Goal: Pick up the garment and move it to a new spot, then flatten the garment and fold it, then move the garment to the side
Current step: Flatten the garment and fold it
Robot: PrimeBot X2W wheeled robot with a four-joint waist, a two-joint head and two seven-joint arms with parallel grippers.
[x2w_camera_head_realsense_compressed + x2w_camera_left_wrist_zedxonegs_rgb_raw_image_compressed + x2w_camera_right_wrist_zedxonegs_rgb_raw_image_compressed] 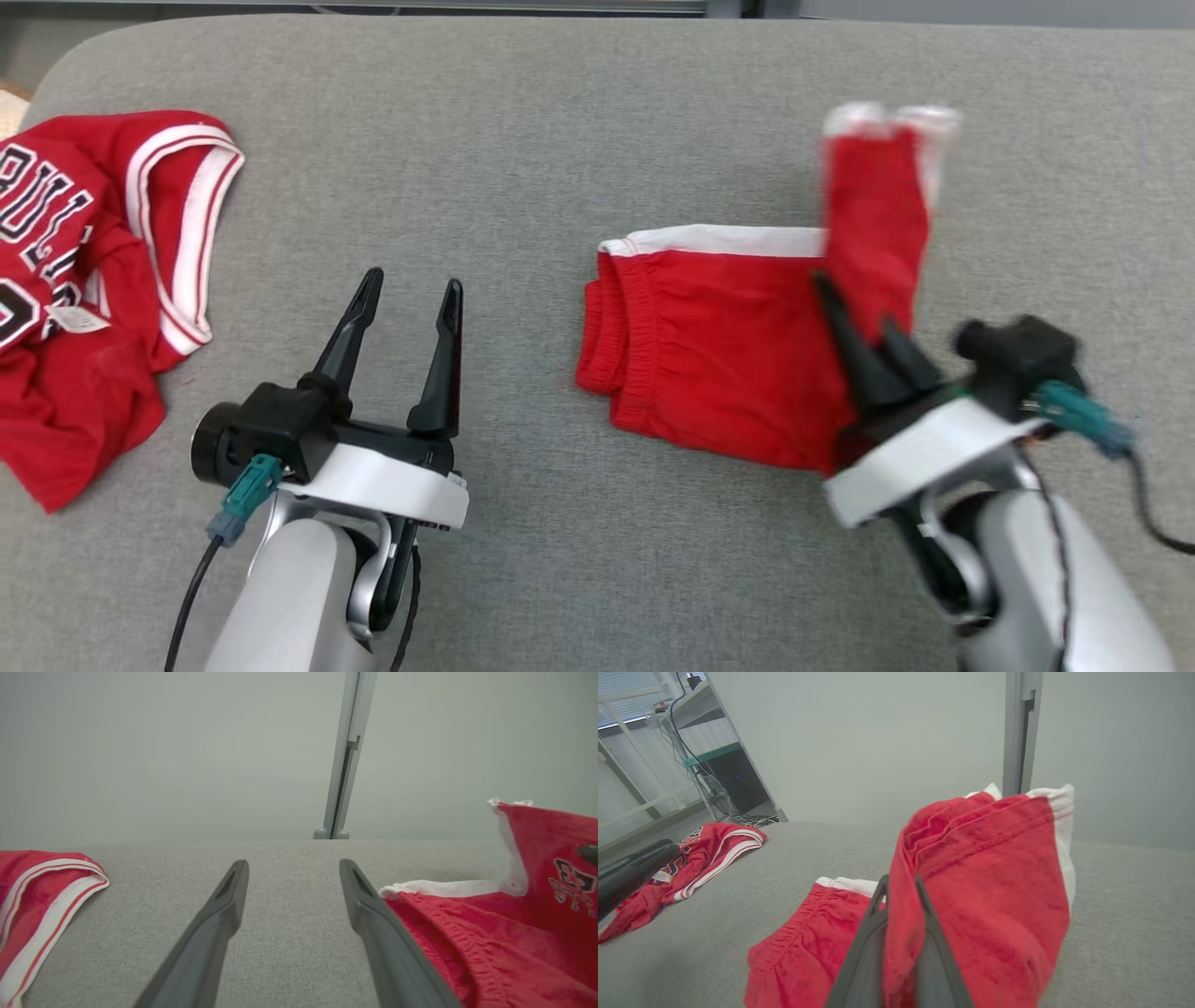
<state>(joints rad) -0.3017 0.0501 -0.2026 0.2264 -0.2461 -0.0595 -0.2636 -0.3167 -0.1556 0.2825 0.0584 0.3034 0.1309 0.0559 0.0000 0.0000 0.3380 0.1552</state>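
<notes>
The garment (719,355) is a pair of red shorts with white trim, lying on the grey padded surface (523,140) right of centre. My right gripper (854,303) is shut on its right-hand part and holds that part up, so it stands above the rest, blurred. In the right wrist view the red cloth (990,882) is pinched between the right gripper's (900,879) two fingers and drapes over them. My left gripper (413,280) is open to the left of the shorts with nothing between its fingers. The left wrist view has that gripper (293,863) low over bare grey fabric, the shorts (467,942) beside its right finger.
A crumpled red jersey (84,280) with white stripes and lettering lies at the surface's left edge, and is seen again as the jersey (37,882) in the left wrist view. A grey post (345,756) stands behind the far edge. Shelving and cables (691,742) stand beyond the left side.
</notes>
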